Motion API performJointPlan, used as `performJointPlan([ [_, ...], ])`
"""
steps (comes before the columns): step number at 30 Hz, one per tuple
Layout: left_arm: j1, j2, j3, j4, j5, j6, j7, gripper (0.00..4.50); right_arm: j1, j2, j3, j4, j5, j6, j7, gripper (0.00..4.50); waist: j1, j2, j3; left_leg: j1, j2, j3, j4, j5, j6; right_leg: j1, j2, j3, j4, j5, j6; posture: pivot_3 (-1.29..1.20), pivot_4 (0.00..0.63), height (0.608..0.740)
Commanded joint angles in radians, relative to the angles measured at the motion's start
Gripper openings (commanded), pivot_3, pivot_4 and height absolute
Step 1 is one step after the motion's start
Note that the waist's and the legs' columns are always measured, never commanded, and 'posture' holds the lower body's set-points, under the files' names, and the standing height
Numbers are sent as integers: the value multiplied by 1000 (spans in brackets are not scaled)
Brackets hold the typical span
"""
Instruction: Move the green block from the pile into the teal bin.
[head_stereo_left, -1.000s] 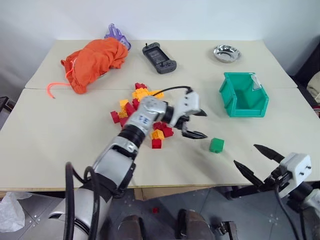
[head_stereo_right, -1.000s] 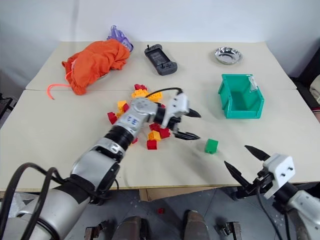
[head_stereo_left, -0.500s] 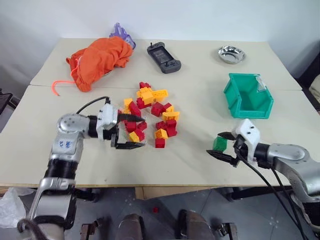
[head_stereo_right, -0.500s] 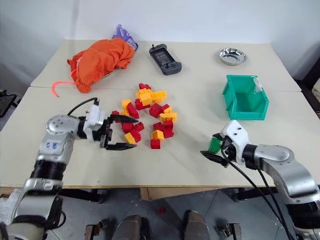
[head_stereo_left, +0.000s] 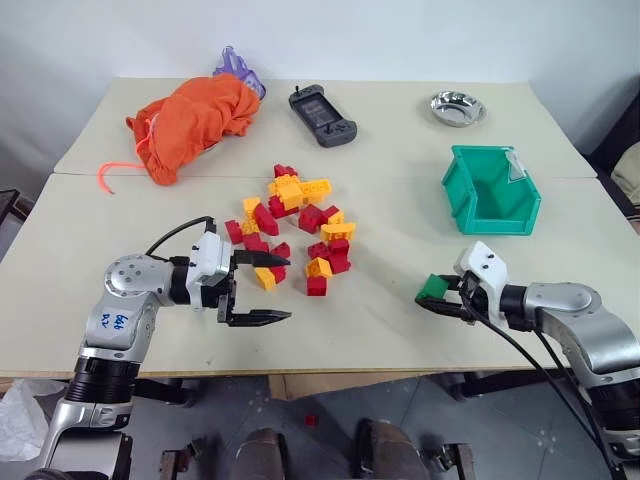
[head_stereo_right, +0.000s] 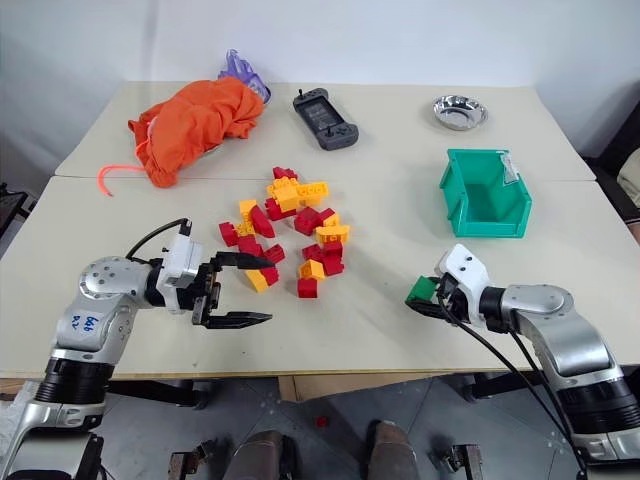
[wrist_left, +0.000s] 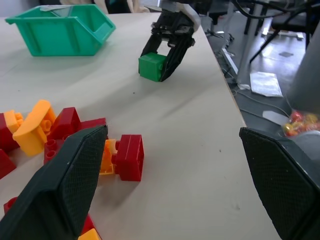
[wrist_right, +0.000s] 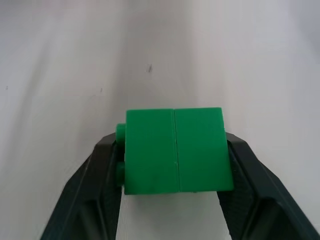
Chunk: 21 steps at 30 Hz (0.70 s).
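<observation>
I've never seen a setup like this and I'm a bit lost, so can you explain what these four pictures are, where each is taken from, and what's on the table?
This is a two-armed robot. Two pictures come from cameras in its head, looking down at a table; the others come from cameras on each wrist.

On the table lie a pile of red and yellow toy bricks, an orange cloth bundle, a black handheld device, a metal bowl and a teal bin.

The right gripper is shut on the green block, near the table's front edge. The left gripper is open, holding nothing, beside the pile.
</observation>
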Motion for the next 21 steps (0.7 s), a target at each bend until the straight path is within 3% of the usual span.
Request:
performJointPlan([
  [1,25,-21,43,-51,-69,51,66,4500,13,43,-174,-43,83,-27,-57,2127,1,0,0,0,0,0,0,0,0,0,0,0,0,0,0,0,150,740],
  [6,63,-73,109,-112,-128,120,228,4500,-96,86,-345,12,77,-29,-266,2127,-1,0,0,0,0,0,0,0,0,0,0,1,0,0,0,0,150,740],
  [11,89,-122,115,-122,-107,111,319,4500,-333,125,-297,279,-120,-140,-518,2127,-21,0,0,3,0,2,-1,0,0,1,0,3,1,0,0,0,150,740],
  [17,101,-132,94,-138,-89,99,355,4500,-546,190,-256,627,-200,-239,-596,2127,-40,1,0,3,0,4,-3,0,0,-1,0,4,0,0,0,0,150,740],
  [21,128,-113,119,-169,-87,99,393,4500,-605,207,-235,770,-219,-361,-557,3527,-51,1,1,2,0,4,-4,0,0,-1,0,4,-1,0,0,0,150,740],
])
